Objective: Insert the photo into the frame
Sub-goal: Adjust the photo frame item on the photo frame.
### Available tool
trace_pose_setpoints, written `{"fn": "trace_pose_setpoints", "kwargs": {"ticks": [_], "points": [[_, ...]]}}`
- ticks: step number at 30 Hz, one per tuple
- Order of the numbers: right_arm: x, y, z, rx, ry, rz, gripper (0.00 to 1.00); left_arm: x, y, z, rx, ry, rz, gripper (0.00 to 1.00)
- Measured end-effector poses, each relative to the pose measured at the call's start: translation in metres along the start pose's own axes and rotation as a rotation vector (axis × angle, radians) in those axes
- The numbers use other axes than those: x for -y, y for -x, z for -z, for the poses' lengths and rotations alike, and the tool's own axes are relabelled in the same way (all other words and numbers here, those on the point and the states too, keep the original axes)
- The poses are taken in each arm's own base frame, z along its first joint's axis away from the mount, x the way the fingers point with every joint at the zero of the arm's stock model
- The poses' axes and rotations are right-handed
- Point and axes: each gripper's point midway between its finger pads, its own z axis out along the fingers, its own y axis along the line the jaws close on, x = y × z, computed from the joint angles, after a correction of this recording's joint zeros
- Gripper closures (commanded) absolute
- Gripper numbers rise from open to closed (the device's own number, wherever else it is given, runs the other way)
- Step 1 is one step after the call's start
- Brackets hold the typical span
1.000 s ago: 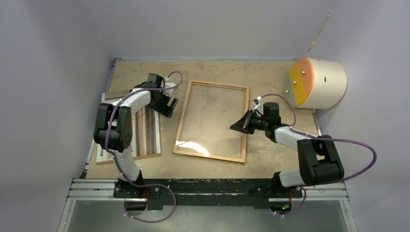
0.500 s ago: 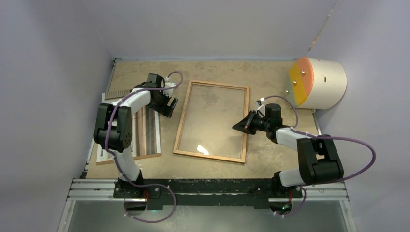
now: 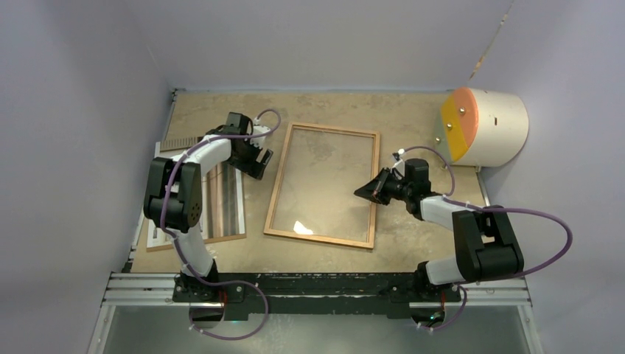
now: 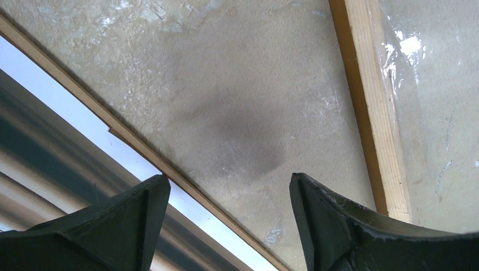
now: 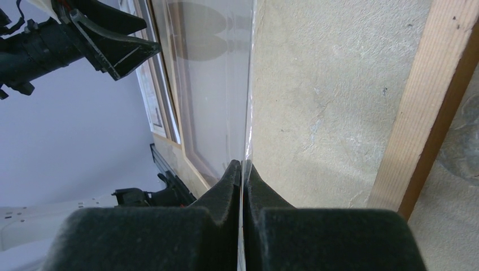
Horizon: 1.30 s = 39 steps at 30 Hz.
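Right end effector [image 5: 243,169] tight on glass pane [image 5: 209,84]; frame [image 3: 279,181] thin, orange-brown

Probably a lab test booth, plain walls [image 3: 74,88], aluminium mounting rail [image 3: 140,289]

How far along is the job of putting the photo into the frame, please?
Done: the frame lies flat between the arms, with no photo in it. In hand: the right gripper is shut on the edge of the glass pane over the frame. The left gripper hangs open, holding nothing. Left: the photo lies beside the left arm, outside the frame, and has yet to go in.
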Motion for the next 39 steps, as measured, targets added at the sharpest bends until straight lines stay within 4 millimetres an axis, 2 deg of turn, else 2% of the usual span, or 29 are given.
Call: {"fn": "trace_pose_setpoints", "kwargs": {"ticks": [11, 22, 26, 32, 34, 39], "points": [[0.015, -0.004, 0.0, 0.01, -0.031, -0.043, 1.0, 0.001, 0.0, 0.0, -0.003, 0.007, -0.007, 0.18], [0.012, -0.002, 0.0, 0.024, -0.007, -0.021, 1.0, 0.005, 0.001, -0.001, -0.004, 0.008, -0.018, 0.18], [0.001, 0.0, 0.004, 0.041, 0.04, 0.014, 1.0, 0.011, 0.003, -0.002, -0.003, 0.004, -0.035, 0.18], [-0.04, 0.01, 0.019, 0.096, 0.179, 0.124, 1.0, 0.021, 0.004, -0.011, -0.013, -0.009, -0.052, 0.18], [-0.047, 0.011, 0.021, 0.101, 0.206, 0.145, 1.0, 0.022, 0.002, -0.014, -0.022, -0.013, -0.052, 0.18], [-0.049, 0.012, 0.019, 0.098, 0.22, 0.138, 1.0, 0.022, -0.001, -0.018, -0.034, -0.015, -0.051, 0.18]]}}
